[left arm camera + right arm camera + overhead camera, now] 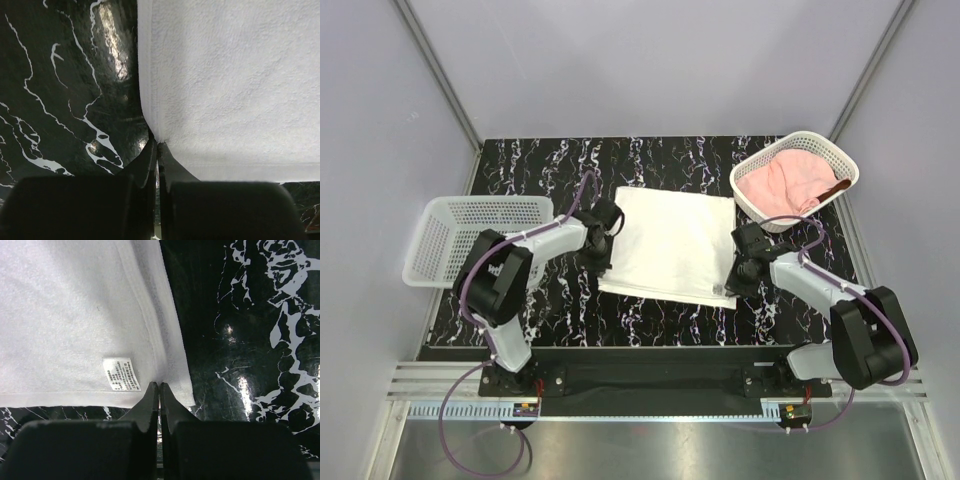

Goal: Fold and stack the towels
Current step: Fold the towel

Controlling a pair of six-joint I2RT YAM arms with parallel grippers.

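White towel: spread flat mid-table, ready for folding.
Left gripper: jaws pressed together at the left hem, apparently to lift it; grip on the cloth unclear.
Right gripper: likewise, near-right corner.
Pink towel: waits in far-right basket.

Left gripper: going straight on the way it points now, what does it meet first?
The white towel. The left gripper, shut, has its tips at the towel's left edge; whether they already touch is unclear.

Left claw, right claw closed
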